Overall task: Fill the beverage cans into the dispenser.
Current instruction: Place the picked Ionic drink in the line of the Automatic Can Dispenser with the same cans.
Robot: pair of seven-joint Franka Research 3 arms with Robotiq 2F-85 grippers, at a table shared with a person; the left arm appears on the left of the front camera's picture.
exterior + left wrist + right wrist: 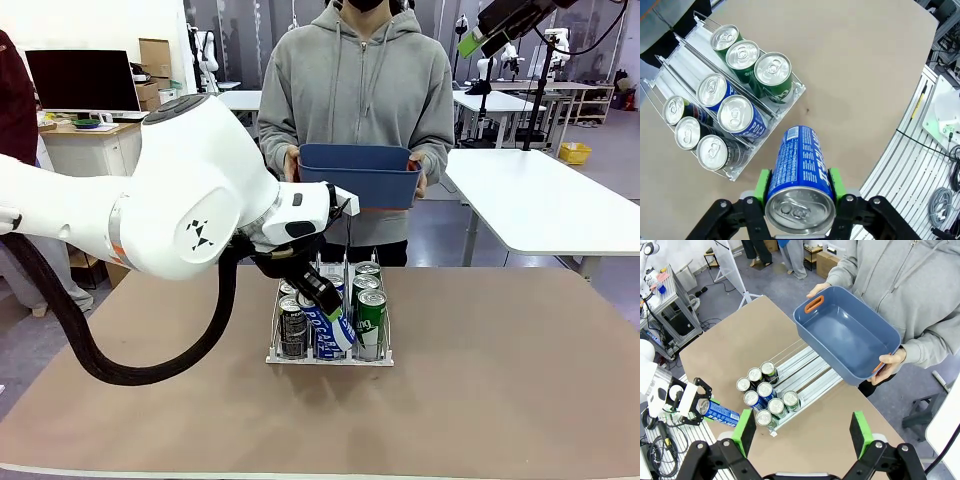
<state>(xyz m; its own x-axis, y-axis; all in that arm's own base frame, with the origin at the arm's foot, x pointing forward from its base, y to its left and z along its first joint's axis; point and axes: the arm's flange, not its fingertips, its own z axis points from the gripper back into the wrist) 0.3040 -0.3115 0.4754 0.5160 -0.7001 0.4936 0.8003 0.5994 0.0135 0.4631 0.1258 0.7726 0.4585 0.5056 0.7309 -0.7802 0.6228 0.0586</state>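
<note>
Two "POCARI"-lettered blue cans (732, 107) in the dispenser (787, 102).

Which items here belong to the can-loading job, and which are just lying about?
Job:
- blue can in left gripper
- dispenser
- loaded cans
- blue bin the person holds

Lying about:
- monitor
- cardboard box
- yellow crate

Dispenser mid-surface, bin behind it

We see eight cans (732, 75) standing in the dispenser (330, 356); our left pincer (799, 187) holds another can (800, 172) at its near end, and a person holds the bin (358, 176) behind.
</note>
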